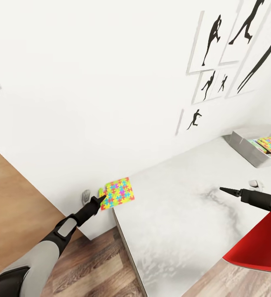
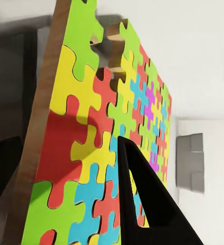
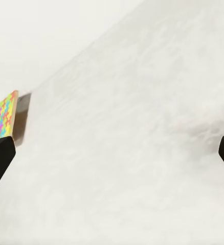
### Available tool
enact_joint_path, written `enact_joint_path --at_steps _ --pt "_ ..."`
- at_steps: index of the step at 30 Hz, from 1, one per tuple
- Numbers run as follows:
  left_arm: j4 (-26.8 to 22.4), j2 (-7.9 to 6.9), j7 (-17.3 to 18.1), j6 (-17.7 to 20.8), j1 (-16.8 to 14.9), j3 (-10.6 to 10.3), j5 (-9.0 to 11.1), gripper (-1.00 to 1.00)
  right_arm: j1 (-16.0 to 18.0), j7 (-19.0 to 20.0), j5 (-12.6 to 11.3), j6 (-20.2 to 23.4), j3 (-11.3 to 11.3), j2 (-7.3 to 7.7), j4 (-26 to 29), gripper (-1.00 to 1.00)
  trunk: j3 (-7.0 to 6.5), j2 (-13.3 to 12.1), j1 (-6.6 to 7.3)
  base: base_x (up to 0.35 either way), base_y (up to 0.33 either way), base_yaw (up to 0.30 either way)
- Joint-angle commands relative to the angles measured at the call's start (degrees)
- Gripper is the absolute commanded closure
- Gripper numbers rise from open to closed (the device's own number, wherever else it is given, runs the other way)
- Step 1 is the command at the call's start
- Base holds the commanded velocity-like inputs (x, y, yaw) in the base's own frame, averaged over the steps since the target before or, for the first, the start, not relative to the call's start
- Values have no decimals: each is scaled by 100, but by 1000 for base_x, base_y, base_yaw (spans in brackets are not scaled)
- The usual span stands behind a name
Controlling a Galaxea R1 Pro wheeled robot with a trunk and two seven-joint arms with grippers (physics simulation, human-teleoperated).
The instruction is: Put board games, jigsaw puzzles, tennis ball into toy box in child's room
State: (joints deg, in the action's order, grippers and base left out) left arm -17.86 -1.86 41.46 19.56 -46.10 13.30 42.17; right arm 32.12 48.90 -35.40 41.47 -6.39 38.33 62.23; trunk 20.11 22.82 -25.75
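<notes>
While the left tool (image 1: 101, 200) grips the jigsaw puzzle (image 1: 118, 193), the right wrist view shows its tool (image 3: 112, 155) spread wide.

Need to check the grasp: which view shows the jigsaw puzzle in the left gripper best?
Left wrist view: the jigsaw puzzle is close up, a finger across its face. Head view shows it small at the table corner; right wrist view, an edge.

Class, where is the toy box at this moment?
In the head view the toy box sits at the far right of the table, against the wall below the silhouette pictures, with a jigsaw puzzle already inside.
</notes>
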Motion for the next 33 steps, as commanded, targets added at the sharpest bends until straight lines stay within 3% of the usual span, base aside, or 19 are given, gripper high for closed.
enact_joint_path --at_steps 1,6,9,13,17,20,21,26,27,30,33 --pt "3 0 12 50 -4 12 35 100 5 6 -20 34 -3 1 -1 -100 10 10 -3 0 0 0" --pt "-94 11 363 64 1 4 20 100 5 6 -20 30 4 0 -1 -100 10 10 -3 0 0 0" --pt "-332 18 743 104 33 0 7 100 5 6 -20 29 9 0 3 -100 10 10 -3 0 0 0" --pt "-711 36 982 172 149 -33 -1 100 1 6 -20 28 12 0 17 -100 10 10 -3 0 0 0" --pt "-1064 77 1062 253 285 -122 -3 100 -1 6 -20 28 13 -1 26 -100 10 10 -3 0 0 0" --pt "-1743 206 1073 454 522 -334 -5 100 -7 6 -18 28 18 -4 36 -100 10 10 -3 0 0 0" --pt "-1743 206 1073 454 522 -334 -5 100 -7 6 -18 28 18 -4 36 -100 10 10 -3 0 0 0" --pt "-3057 550 473 841 949 -768 13 100 -50 2 -14 25 27 -97 149 -100 10 10 -3 0 0 0" --pt "-3057 550 473 841 949 -768 13 100 -50 2 -14 25 27 -97 149 -100 10 10 -3 0 0 0" --pt "-3783 686 -68 964 1218 -1113 70 100 -112 -5 -7 22 26 -185 246 -100 10 10 -3 0 0 0" --pt "-4386 755 -534 1029 1462 -1466 263 100 -157 -8 5 24 27 -237 349 -100 10 10 -3 0 0 0"
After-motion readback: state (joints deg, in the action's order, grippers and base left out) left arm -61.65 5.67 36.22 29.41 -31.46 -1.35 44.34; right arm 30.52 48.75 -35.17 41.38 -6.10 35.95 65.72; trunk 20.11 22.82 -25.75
